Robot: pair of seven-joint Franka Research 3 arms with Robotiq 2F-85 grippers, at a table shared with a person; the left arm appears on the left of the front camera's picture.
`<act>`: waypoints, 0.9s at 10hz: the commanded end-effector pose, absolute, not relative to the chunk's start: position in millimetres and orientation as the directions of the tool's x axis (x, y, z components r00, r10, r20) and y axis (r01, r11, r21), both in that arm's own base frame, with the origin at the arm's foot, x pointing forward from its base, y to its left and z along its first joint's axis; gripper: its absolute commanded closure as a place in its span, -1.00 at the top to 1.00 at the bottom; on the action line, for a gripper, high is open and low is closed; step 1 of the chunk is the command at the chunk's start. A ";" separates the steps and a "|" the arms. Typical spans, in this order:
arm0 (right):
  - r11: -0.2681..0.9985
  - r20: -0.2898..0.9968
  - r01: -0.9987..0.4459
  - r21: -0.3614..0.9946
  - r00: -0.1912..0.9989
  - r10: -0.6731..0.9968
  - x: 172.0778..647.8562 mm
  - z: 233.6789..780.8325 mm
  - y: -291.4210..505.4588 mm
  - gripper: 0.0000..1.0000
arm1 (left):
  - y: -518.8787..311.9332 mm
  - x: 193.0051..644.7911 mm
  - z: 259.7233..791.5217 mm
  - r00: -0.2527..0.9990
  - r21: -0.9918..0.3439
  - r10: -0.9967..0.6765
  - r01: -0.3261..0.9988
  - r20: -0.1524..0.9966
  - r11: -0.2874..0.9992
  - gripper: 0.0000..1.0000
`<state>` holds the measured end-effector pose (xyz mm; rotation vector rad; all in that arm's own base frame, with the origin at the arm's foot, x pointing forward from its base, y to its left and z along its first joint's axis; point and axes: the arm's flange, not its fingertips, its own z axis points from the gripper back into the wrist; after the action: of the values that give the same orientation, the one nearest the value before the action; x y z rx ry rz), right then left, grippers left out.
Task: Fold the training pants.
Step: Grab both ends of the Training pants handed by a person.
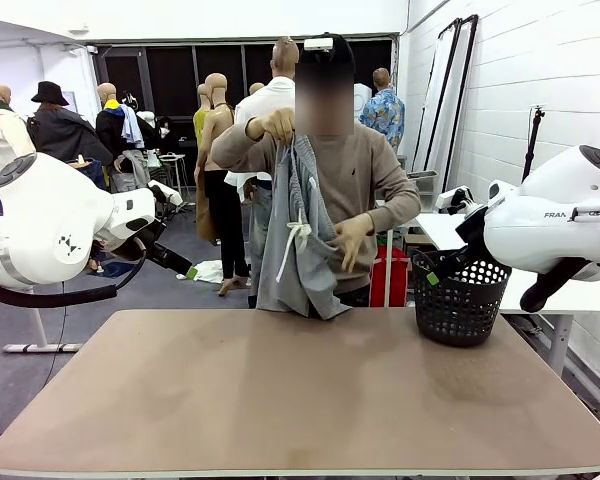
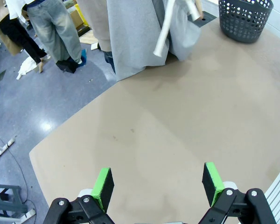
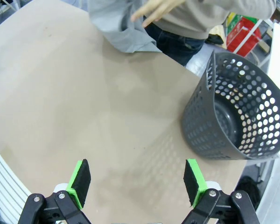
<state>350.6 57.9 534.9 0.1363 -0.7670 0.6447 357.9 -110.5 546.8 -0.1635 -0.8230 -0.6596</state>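
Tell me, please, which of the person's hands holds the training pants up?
The raised hand grips the training pants at the top; the other hand rests lower on the fabric.

Tan table (image 1: 280, 400), black basket (image 1: 462, 300) far right

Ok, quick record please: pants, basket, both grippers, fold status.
pants: grey, hanging from the person's hand at the table's far edge
basket: dark, empty, on the table's far right
left gripper: open, empty, over bare table
right gripper: open, empty, near the basket
fold: not started
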 end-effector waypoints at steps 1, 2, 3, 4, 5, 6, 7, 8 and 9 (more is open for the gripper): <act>0.798 0.683 -0.592 -0.109 0.539 0.493 350.6 534.6 58.2 1.00 | -110.6 357.8 547.0 0.493 0.109 -0.478 0.605 0.727 0.789 1.00; 0.798 0.683 -0.592 -0.109 0.539 0.493 350.6 534.6 58.2 1.00 | -110.6 357.8 547.0 0.493 0.109 -0.478 0.605 0.727 0.789 1.00; 0.798 0.683 -0.592 -0.109 0.539 0.493 350.6 534.6 58.2 1.00 | -110.6 357.8 547.0 0.493 0.109 -0.478 0.605 0.727 0.789 1.00; 0.798 0.683 -0.592 -0.109 0.539 0.493 350.6 534.6 58.2 1.00 | -110.6 357.8 547.0 0.493 0.109 -0.478 0.605 0.727 0.789 1.00; 0.798 0.683 -0.592 -0.109 0.539 0.493 350.6 534.6 58.2 1.00 | -110.6 357.8 547.0 0.493 0.109 -0.478 0.605 0.727 0.789 1.00; 0.798 0.683 -0.592 -0.109 0.539 0.493 350.6 534.6 58.2 1.00 | -110.6 357.8 547.0 0.493 0.109 -0.478 0.605 0.727 0.789 1.00; 0.798 0.683 -0.592 -0.109 0.539 0.493 350.6 534.6 58.2 1.00 | -110.6 357.8 547.0 0.493 0.109 -0.478 0.605 0.727 0.789 1.00; 0.798 0.683 -0.592 -0.109 0.539 0.493 350.6 534.6 58.2 1.00 | -110.6 357.8 547.0 0.493 0.109 -0.478 0.605 0.727 0.789 1.00; 0.798 0.683 -0.592 -0.109 0.539 0.493 350.6 534.6 58.2 1.00 | -110.6 357.8 547.0 0.493 0.109 -0.478 0.605 0.727 0.789 1.00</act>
<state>350.6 57.9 534.9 0.1363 -0.7671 0.6447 357.9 -110.5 546.8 -0.1635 -0.8230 -0.6596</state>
